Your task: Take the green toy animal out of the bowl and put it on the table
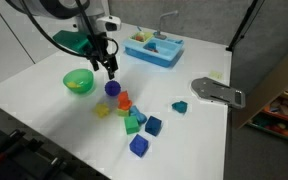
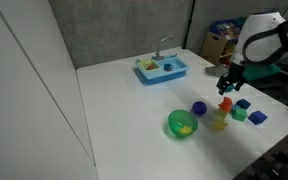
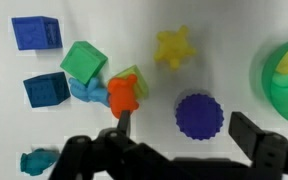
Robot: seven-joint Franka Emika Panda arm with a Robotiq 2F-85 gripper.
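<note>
The pincer (image 1: 110,70) is hanging high over the desk (image 1: 39,100), just beside the bowl (image 1: 79,81). Its jaws are standing wide apart with nothing between them. In the wrist view the two dark fingers (image 3: 121,122) are framing a round purple piece (image 3: 199,115), which is lying on the desk below the pincer (image 3: 184,128). In an exterior view the pincer (image 2: 227,88) is hovering past the purple piece (image 2: 199,108) from the bowl (image 2: 171,121).

The green toy animal (image 1: 179,106) is lying on the desk, well apart from the bowl and on the far side of the cluster of blocks. In the wrist view it is showing in the lower left corner (image 3: 39,160). The bowl (image 3: 274,85) is sitting at the right edge of that view and is holding a yellow piece (image 1: 82,85).

Between bowl and toy, several pieces are lying close together. An orange piece (image 3: 121,95) is touching a green cube (image 3: 84,62), a yellow star (image 3: 172,47) is lying near the purple piece, and two blue cubes (image 3: 36,32) are lying further out. A blue tray (image 1: 154,48) is standing at the back of the desk, away from the rest.
</note>
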